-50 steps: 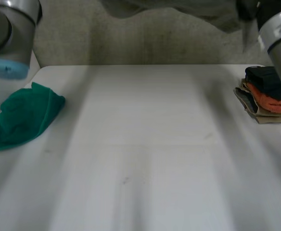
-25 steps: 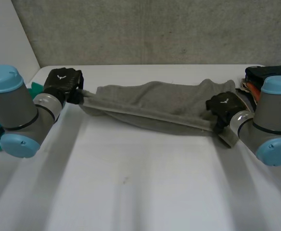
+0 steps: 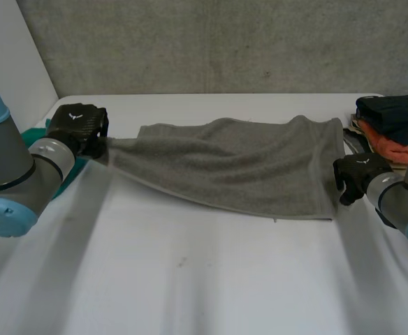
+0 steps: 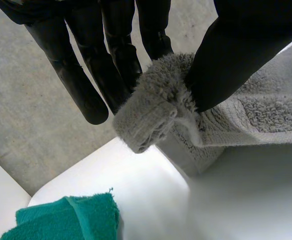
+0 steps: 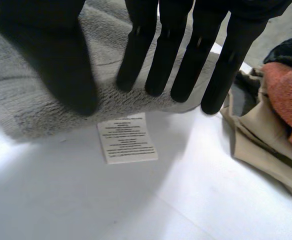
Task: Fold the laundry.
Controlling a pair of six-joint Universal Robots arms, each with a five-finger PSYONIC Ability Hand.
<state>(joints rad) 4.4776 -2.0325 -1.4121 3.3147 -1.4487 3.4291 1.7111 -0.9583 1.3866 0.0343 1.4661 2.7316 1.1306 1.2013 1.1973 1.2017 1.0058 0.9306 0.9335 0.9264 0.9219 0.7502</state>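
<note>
A grey towel (image 3: 239,164) lies stretched across the far half of the white table (image 3: 204,279), its left end lifted off the surface. My left hand (image 3: 78,125) holds that left corner; in the left wrist view the thumb (image 4: 236,55) and fingers (image 4: 116,55) pinch the rolled corner of the towel (image 4: 156,105). My right hand (image 3: 354,174) is at the towel's right edge, open. In the right wrist view its straight fingers (image 5: 181,50) hover over the towel's hem (image 5: 36,120), gripping nothing, with a white care label (image 5: 127,137) below their tips.
A crumpled green cloth (image 3: 33,136) lies behind my left hand near the table's left edge, also visible (image 4: 71,220) below the held corner. A stack of folded clothes (image 3: 392,125), dark, orange and tan (image 5: 281,115), sits at the right edge beside my right hand.
A second ago the table's middle was bare. The towel then came down held by both hands. The right hand has now let go and drawn back to the right; the left has pulled leftward.
</note>
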